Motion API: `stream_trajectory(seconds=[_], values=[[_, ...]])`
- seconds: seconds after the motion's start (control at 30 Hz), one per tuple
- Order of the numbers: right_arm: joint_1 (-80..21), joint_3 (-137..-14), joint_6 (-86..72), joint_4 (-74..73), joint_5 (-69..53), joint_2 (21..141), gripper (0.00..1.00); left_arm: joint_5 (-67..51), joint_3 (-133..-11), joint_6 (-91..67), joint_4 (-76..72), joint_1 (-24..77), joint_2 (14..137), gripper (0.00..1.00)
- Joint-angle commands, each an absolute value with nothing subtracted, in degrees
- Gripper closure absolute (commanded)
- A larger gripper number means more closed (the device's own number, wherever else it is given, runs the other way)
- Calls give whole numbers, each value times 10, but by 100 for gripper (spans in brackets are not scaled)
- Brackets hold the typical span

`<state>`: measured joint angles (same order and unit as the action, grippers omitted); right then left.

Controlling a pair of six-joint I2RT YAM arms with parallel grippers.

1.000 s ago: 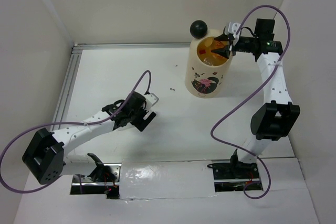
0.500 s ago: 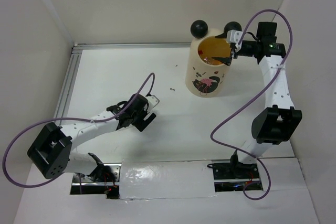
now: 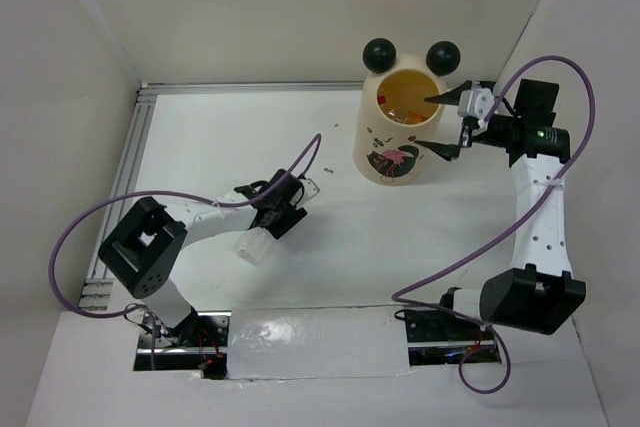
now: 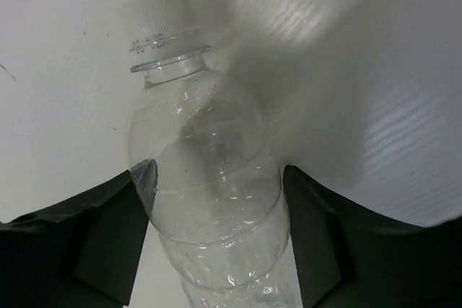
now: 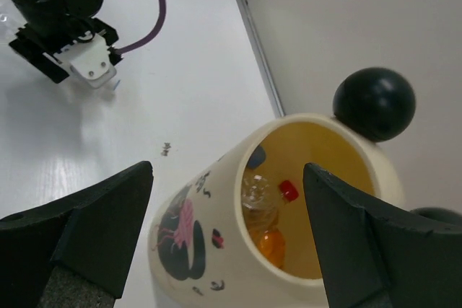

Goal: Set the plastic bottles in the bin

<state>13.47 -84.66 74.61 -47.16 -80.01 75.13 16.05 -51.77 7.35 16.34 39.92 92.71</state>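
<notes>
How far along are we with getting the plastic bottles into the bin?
Done: several bottles lie in the bin; the right gripper hangs open, empty, at its rim. In hand: the left gripper brackets a clear white-capped bottle on the table. Remaining: lift it and drop it in.

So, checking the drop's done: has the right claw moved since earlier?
Yes: right claw drew back rightward, from the tall cream cylindrical bin's opening to its rim.

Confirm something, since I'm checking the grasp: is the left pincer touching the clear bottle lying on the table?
Touching. In the left wrist view both fingers of the left pincer meet the clear bottle's sides with no gap.
</notes>
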Motion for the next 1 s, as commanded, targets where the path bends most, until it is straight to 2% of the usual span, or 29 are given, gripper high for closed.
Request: stream_trajectory(seconds=[0.0, 0.07, 0.1, 0.2, 0.23, 0.3, 0.33, 0.37, 0.43, 0.47, 0.57, 0.63, 0.7, 0.9, 0.97], values=[[150, -815, 738, -510, -825, 725, 9, 149, -544, 69, 177, 401, 942, 27], [150, -794, 744, -510, -825, 709, 9, 143, -556, 61, 191, 401, 926, 41], [150, -788, 744, -516, -819, 703, 10, 143, -576, 55, 196, 401, 918, 57], [156, -783, 762, -550, -805, 691, 15, 110, -645, 31, 232, 401, 881, 72], [156, -783, 777, -565, -799, 691, 22, 97, -668, 24, 242, 401, 859, 79], [156, -771, 829, -611, -774, 674, 36, 41, -738, 4, 248, 406, 835, 81], [156, -766, 829, -611, -764, 668, 52, 14, -762, -2, 237, 406, 824, 82], [156, -752, 824, -611, -755, 656, 60, -38, -782, -2, 223, 418, 804, 82], [156, -736, 829, -624, -729, 650, 78, -72, -818, -13, 126, 431, 786, 90], [156, -711, 867, -672, -716, 643, 100, -102, -824, -13, 40, 447, 774, 97], [156, -675, 916, -724, -698, 637, 100, -118, -835, -13, -101, 453, 780, 100], [156, -647, 917, -730, -682, 630, 95, -126, -850, -8, -222, 454, 815, 100], [156, -610, 924, -747, -670, 615, 91, -120, -887, -8, -282, 454, 851, 100], [156, -566, 924, -747, -636, 601, 89, 6, -982, 9, -457, 488, 1005, 99], [156, -561, 924, -747, -628, 601, 88, 66, -1026, 31, -502, 501, 1066, 96]])
